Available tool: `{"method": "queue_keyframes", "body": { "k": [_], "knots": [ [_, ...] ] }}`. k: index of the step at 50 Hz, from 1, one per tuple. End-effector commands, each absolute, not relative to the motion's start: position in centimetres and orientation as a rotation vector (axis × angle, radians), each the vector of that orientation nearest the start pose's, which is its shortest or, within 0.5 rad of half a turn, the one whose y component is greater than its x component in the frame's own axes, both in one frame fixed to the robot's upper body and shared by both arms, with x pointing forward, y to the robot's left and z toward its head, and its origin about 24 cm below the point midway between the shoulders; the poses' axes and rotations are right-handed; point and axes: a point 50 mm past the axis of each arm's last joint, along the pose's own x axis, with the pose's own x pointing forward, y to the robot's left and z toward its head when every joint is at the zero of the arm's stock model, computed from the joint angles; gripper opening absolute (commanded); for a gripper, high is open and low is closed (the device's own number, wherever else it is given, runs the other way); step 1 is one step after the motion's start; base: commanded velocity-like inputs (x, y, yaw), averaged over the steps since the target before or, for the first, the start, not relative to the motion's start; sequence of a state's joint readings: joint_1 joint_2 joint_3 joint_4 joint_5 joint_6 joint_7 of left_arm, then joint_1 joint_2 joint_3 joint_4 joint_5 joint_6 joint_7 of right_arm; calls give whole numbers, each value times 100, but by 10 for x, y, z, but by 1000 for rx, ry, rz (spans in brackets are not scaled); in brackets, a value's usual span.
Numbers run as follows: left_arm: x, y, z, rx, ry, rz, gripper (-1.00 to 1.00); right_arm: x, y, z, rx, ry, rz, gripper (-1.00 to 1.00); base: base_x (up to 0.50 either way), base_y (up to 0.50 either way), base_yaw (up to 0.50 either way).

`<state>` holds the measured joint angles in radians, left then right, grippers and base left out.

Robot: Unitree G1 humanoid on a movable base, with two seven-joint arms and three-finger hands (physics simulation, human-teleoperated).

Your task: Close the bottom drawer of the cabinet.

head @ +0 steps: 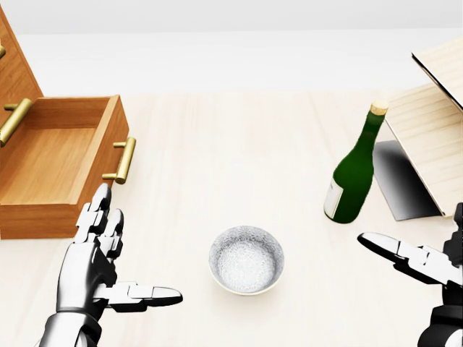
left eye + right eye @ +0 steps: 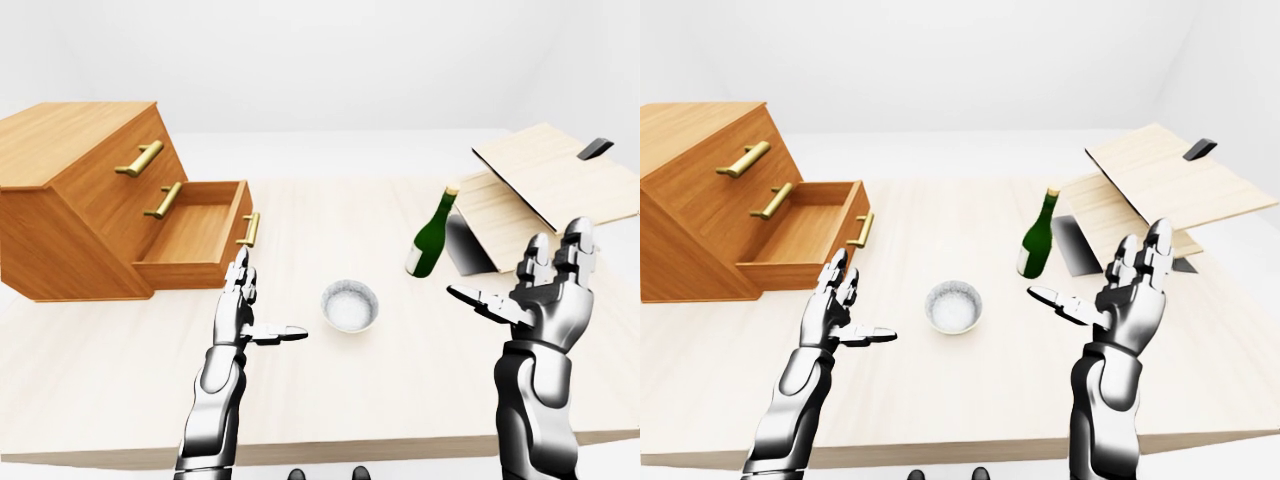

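The left hand [image 2: 240,305] is held spread and empty just below the bottom drawer [image 2: 195,235], which stands pulled out of the cabinet [image 2: 70,215]. The right hand [image 2: 545,295] is likewise spread, near the bottle [image 2: 430,235].

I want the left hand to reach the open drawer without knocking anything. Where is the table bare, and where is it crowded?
Bare table lies between the left hand and the bottom drawer, and between the drawer and the bottle. The bowl sits between both hands. Crowded: the view's right, where bottle and wooden boards cluster near the right hand.
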<state>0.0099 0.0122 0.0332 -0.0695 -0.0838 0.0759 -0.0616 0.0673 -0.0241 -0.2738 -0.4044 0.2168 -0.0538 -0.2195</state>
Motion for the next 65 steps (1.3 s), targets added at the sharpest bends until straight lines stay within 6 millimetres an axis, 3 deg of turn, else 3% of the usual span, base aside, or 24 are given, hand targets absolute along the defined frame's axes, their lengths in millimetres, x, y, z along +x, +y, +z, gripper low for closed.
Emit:
{"method": "queue_keyframes", "body": {
  "k": [1,27,33,40,45,61,65],
  "knots": [
    [252,156,48,-70,10,-30,100,215,-227,125,163,-405,-443,100,39,0,0],
    [254,151,43,-60,20,-40,100,216,-220,116,168,-394,-386,100,38,1,0],
    [283,148,46,-33,18,-34,100,215,-215,119,167,-407,-359,100,0,0,0],
    [301,146,47,-25,23,-43,100,216,-212,120,165,-410,-343,100,0,0,0],
    [323,151,58,-13,14,-22,100,216,-212,120,164,-410,-338,100,0,0,0],
    [365,154,64,29,60,-5,100,218,-210,113,166,-381,-329,100,0,0,0],
    [368,155,53,42,134,-2,100,219,-210,112,166,-376,-330,100,0,0,0]
  ]
}}
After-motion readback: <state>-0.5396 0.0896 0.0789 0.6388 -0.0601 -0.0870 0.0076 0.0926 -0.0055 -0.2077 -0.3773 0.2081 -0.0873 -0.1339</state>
